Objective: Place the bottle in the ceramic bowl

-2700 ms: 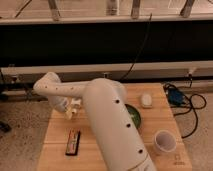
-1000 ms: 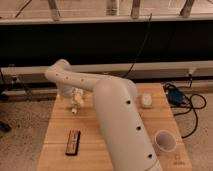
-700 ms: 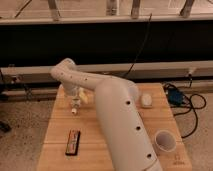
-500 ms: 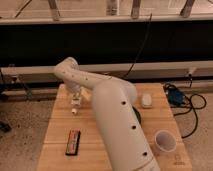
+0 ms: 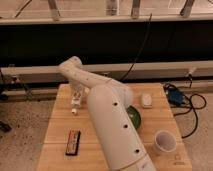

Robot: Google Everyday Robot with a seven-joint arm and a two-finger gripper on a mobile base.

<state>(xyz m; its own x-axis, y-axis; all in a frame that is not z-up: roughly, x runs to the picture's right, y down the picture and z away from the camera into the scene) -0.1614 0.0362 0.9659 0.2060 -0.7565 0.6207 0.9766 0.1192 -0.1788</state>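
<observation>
My gripper (image 5: 75,101) hangs from the white arm over the left part of the wooden table (image 5: 55,125). It is open at the small pale cream bottle (image 5: 74,107), which is on the table top. The dark green ceramic bowl (image 5: 135,117) sits right of the table's middle. My arm's large white link hides most of it, so only its right rim shows. The gripper is well to the left of the bowl.
A black remote-like bar (image 5: 73,142) lies at the front left. A white cup (image 5: 164,141) stands at the front right. A white oval object (image 5: 146,100) lies at the back right. A blue item (image 5: 176,96) and cables lie off the table's right edge.
The gripper has opened wider and moved a little to the right. The arm's upper link has swung right with it.
</observation>
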